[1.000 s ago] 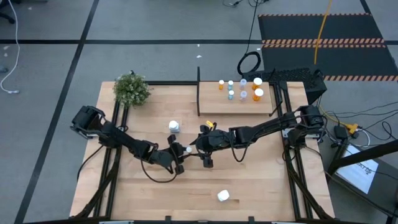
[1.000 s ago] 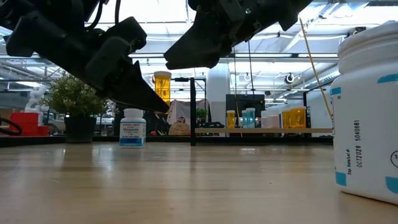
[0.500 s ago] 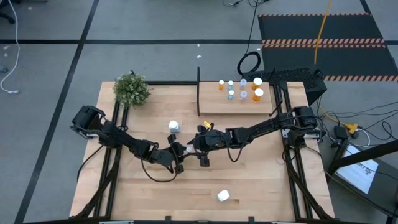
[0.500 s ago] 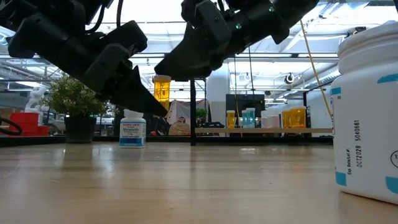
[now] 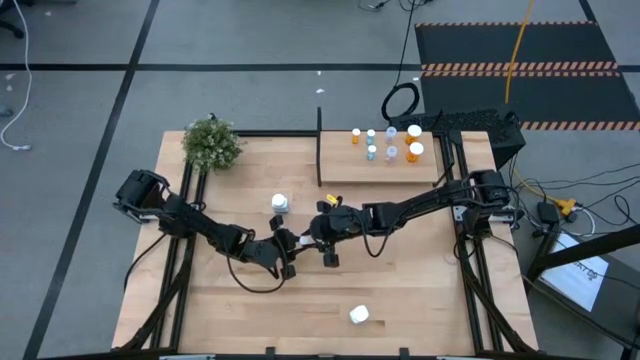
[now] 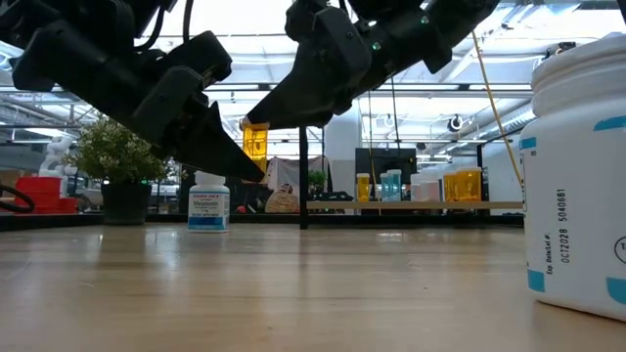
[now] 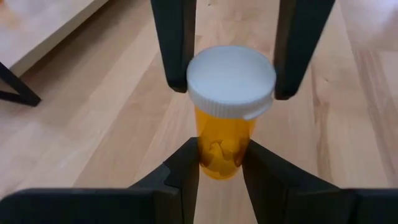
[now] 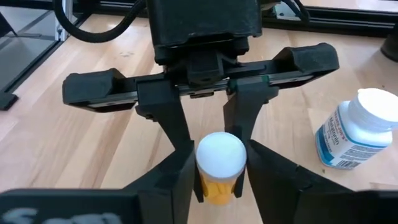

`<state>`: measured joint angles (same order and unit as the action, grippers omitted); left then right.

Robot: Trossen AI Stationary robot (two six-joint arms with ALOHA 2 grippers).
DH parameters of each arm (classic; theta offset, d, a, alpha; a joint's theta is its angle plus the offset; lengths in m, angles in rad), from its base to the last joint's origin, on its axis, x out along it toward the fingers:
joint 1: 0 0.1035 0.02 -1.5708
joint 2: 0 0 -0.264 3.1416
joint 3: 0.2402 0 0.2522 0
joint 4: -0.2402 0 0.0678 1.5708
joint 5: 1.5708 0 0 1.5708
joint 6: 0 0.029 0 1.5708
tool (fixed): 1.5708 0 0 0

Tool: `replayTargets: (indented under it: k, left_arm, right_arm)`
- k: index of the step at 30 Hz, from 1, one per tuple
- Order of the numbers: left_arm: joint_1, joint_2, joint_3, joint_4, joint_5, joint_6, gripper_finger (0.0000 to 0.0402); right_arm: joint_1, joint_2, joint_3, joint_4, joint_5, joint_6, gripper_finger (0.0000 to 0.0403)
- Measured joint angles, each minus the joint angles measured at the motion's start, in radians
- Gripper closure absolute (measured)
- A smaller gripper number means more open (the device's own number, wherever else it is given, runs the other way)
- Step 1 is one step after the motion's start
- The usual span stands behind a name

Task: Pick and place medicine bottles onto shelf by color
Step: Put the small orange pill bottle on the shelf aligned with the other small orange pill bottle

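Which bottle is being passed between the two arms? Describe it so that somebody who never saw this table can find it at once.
Start from the shelf at the table's far edge and come toward the table's middle, where the left gripper and right gripper meet above the wood. Both close on one orange bottle with a white cap, held in the air. The white bottle nearby stands on the table.

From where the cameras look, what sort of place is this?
Probably a robotics lab or workshop in a big industrial hall. A wooden table stands on grey floor marked with black tape lines, a hazard-striped mat lies beyond it, and loose cables trail about.
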<state>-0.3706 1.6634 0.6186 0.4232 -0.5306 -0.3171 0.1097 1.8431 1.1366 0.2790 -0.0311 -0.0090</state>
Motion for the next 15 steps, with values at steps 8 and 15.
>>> replayTargets:
  k: [8, 15]
  left_arm:
    - [0.0, 0.0, 0.0, 0.001, 0.0, -0.023, 0.0288]
    - [-0.004, 0.0, 0.0, 0.004, 0.0, -0.086, 0.0216]
  right_arm:
    - [0.0, 0.0, 0.0, 0.0, -0.013, -0.011, 0.0289]
    - [-0.008, 0.0, 0.0, -0.006, -0.027, -0.011, 0.0284]
